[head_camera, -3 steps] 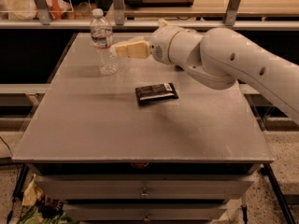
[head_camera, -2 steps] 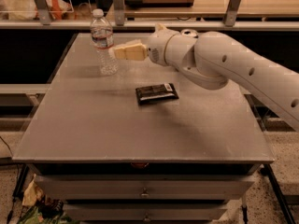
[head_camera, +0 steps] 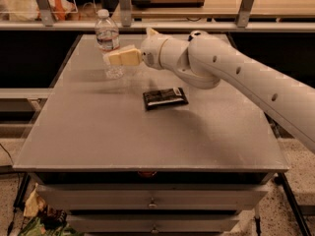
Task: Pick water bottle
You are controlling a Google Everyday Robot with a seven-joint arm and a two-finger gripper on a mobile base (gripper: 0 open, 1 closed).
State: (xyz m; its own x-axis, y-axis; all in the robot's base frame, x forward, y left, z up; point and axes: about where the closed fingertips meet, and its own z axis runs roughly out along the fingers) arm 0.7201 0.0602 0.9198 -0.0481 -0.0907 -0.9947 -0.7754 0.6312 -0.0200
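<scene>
Here, my gripper (head_camera: 114, 58) is sitting level with the lower body of the bottle (head_camera: 107, 36), pointing in from its right. The bottle is standing upright near the table's (head_camera: 98, 132) far left corner. Whether I am grasping it, I cannot tell.

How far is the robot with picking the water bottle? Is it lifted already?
Not lifted: the gripper is at the water bottle, across its lower half. Whether it is grasping it, I cannot tell. Left: the lift, and the grasp if that is not made yet; the water bottle stands upright on the table.
</scene>
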